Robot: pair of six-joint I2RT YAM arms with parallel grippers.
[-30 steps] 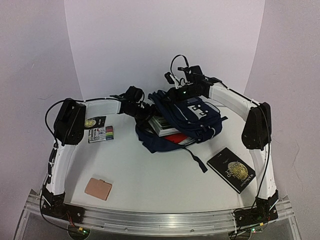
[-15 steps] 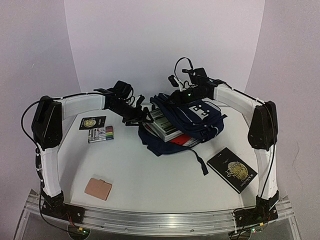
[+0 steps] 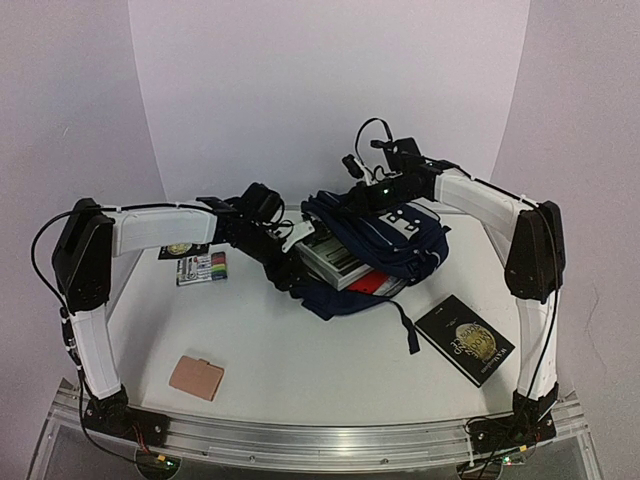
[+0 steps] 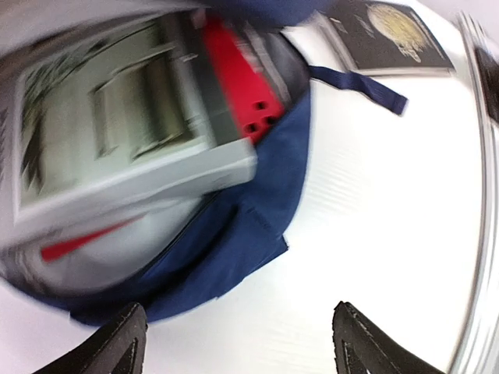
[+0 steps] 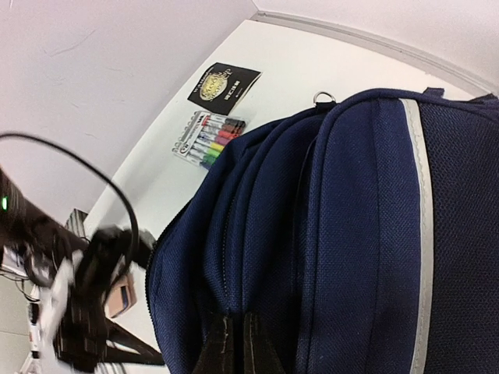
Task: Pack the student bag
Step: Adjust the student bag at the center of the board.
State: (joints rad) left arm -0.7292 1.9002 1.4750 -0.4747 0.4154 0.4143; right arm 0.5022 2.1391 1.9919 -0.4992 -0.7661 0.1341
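The student bag (image 3: 400, 240), navy with a pale stripe, lies open in the middle of the table. A grey-white book (image 3: 335, 256) and a red book (image 3: 376, 285) stick out of its mouth. My right gripper (image 3: 347, 199) is shut on a fold of the bag's upper flap (image 5: 234, 312) and holds it up. My left gripper (image 3: 283, 268) hangs open at the left lower edge of the bag's mouth. In the left wrist view its fingertips (image 4: 125, 343) frame bare table beside the navy fabric (image 4: 234, 234), with nothing between them.
A black book with a gold emblem (image 3: 463, 338) lies right of the bag, past a loose strap (image 3: 405, 325). A marker pack (image 3: 202, 268) and a small black booklet (image 3: 180, 248) sit at the left. A tan card (image 3: 195, 377) lies near the front left.
My left gripper has swung from the bag's left side down toward the near edge of its mouth, still open. The right gripper has kept its hold on the flap.
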